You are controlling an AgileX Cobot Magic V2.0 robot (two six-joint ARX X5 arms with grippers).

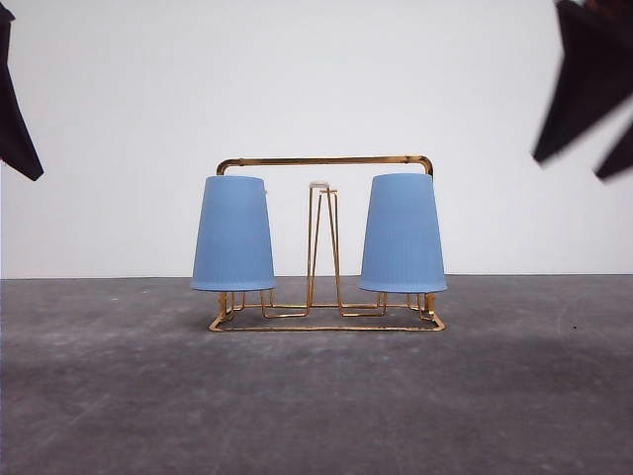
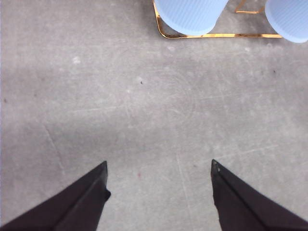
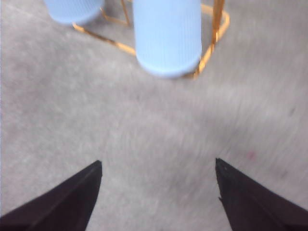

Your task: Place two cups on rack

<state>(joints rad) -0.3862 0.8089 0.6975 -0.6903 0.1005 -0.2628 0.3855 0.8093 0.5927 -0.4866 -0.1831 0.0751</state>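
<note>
Two light-blue ribbed cups sit upside down on the gold wire rack (image 1: pixel 324 160): one cup (image 1: pixel 232 234) on its left side, the other cup (image 1: pixel 403 234) on its right. A bare white-tipped peg stands between them. My left gripper (image 1: pixel 15 119) hangs high at the left edge, well clear of the rack. My right gripper (image 1: pixel 593 99) hangs high at the right. In the left wrist view the left gripper (image 2: pixel 159 166) is open over bare table, with a cup (image 2: pixel 190 14) and rack base (image 2: pixel 221 35) beyond. The right gripper (image 3: pixel 159 163) is open too, facing a cup (image 3: pixel 167 36) and the rack (image 3: pixel 211 45).
The grey table (image 1: pixel 316 396) stretches wide in front of the rack and to both sides. A plain white wall (image 1: pixel 316 79) stands behind it.
</note>
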